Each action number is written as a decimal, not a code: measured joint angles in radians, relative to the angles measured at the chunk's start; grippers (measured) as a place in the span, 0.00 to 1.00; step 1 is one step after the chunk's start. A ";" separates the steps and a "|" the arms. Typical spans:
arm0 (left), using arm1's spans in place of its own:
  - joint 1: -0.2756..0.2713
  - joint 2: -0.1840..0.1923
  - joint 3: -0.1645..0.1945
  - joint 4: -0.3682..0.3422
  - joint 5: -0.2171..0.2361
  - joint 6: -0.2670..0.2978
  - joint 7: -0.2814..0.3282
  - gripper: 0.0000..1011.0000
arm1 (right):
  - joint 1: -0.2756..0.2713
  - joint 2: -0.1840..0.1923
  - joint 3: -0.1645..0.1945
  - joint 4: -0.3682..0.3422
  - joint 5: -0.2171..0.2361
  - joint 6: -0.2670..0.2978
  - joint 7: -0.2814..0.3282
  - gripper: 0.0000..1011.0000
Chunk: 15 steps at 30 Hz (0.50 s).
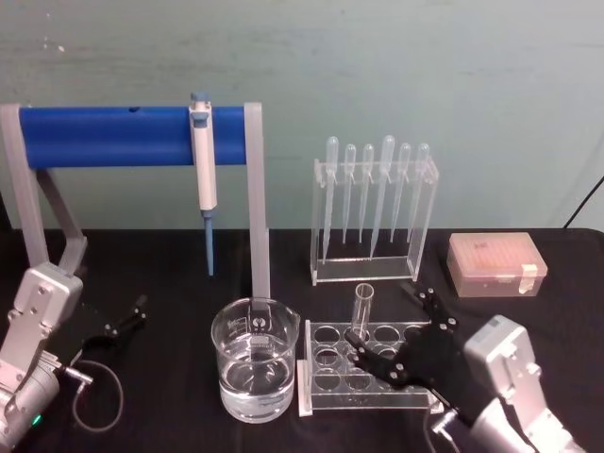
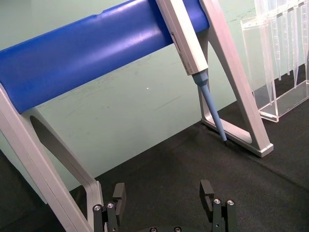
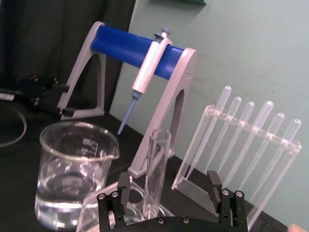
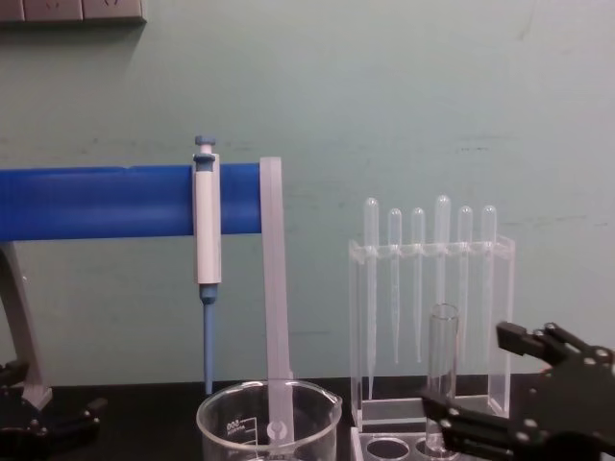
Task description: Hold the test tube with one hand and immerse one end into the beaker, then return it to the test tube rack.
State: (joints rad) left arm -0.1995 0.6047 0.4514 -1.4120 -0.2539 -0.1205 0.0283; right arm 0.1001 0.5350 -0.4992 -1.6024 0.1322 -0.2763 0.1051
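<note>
Test tube [image 1: 363, 304] stands upright in a far-row hole of the clear rack [image 1: 373, 400], right of centre on the black table [image 1: 170, 274]. My right gripper [image 1: 388, 315] is spread wide just short of it, not clamped on the glass. The beaker [image 1: 255, 363], part-filled with clear liquid, sits just left of the rack; I cannot read its white markings. My left gripper [image 1: 127, 319] rests released at the left.

We label the left gripper [image 1: 125, 318] and the right gripper [image 1: 389, 316], both matt black with flat angular fingers [image 1: 370, 356], each on a blocky silver-grey wrist housing [image 1: 505, 363]. Round screws [image 3: 223, 192] stud the finger bases; a thin black cable [image 1: 122, 394] loops beside the left housing.
</note>
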 joint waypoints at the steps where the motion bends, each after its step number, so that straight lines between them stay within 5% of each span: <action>1: 0.000 0.000 0.000 0.000 0.000 0.000 0.000 0.99 | 0.005 -0.010 0.000 0.008 0.002 -0.001 0.001 0.99; 9: 0.000 0.000 0.000 0.000 0.000 0.000 0.000 0.99 | 0.045 -0.090 -0.004 0.075 0.022 -0.005 0.028 0.99; 15: 0.000 0.000 0.000 0.000 0.000 0.000 0.000 0.99 | 0.048 -0.117 0.004 0.085 0.038 -0.015 0.048 0.88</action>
State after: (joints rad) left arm -0.1995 0.6047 0.4514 -1.4120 -0.2539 -0.1205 0.0283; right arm 0.1482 0.4181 -0.4956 -1.5176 0.1702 -0.2909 0.1527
